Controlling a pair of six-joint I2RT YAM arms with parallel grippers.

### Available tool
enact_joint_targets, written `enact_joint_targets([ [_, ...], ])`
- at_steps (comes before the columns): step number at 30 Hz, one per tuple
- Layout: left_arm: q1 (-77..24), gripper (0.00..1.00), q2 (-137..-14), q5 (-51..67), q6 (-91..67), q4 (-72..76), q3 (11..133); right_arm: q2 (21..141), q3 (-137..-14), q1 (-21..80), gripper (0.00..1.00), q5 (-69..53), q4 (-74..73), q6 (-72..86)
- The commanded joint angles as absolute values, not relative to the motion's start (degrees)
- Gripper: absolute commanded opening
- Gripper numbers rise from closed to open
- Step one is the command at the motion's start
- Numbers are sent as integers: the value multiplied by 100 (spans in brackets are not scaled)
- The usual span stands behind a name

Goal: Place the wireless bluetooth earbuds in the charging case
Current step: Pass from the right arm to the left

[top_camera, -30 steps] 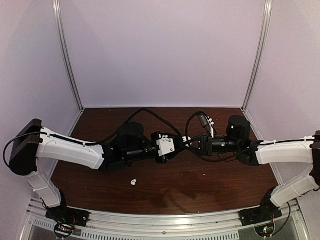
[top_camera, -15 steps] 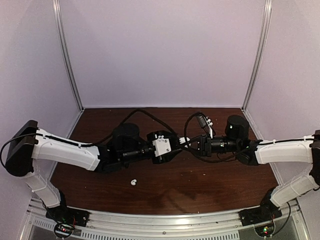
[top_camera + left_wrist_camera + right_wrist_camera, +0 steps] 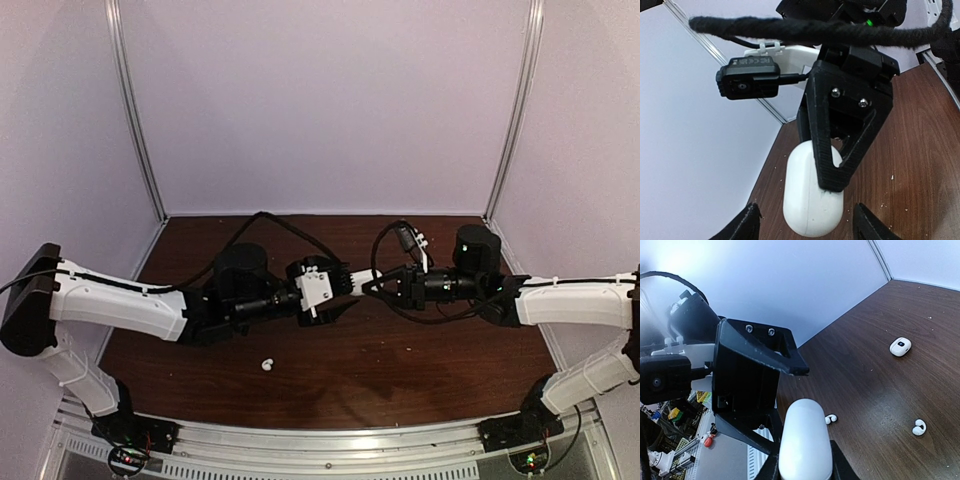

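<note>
The white pebble-shaped charging case (image 3: 807, 205) hangs above the table, lid closed, with a seam running along it. My right gripper (image 3: 802, 467) is shut on it; one of its black fingers (image 3: 830, 165) lies across the case in the left wrist view. My left gripper (image 3: 807, 227) is open, its tips standing off either side of the case without touching. In the top view the two grippers face each other at mid-table, left gripper (image 3: 338, 287), right gripper (image 3: 375, 283), case (image 3: 360, 281) between them. One earbud (image 3: 267, 365) lies on the wood near the front; two earbuds and another small white object show in the right wrist view (image 3: 830, 418), (image 3: 919, 427), (image 3: 900, 346).
The dark wooden table (image 3: 430, 360) is enclosed by pale walls with metal corner posts (image 3: 138, 120). Black cables (image 3: 290, 230) loop over both wrists. An aluminium rail (image 3: 330, 440) runs along the front edge by the arm bases.
My left gripper has opened and drawn back to the left, off the case. The right gripper has closed on the case and holds it alone.
</note>
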State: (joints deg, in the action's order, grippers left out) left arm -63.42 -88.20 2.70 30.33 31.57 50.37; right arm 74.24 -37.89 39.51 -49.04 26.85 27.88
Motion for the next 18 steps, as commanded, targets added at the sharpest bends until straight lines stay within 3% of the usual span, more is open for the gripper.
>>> enact_joint_targets([
  [1, -6335, 65, -8957, 484, 3070, 3157, 5251, 7304, -3756, 3978, 10, -4917, 3045, 3027],
  [12, -6345, 49, -9136, 283, 3032, 3333, 5412, 7374, -3687, 3980, 12, -5010, 3234, 3173],
  [18, -6344, 36, -9125, 111, 2969, 3474, 5385, 7378, -3653, 3974, 20, -5026, 3300, 3228],
])
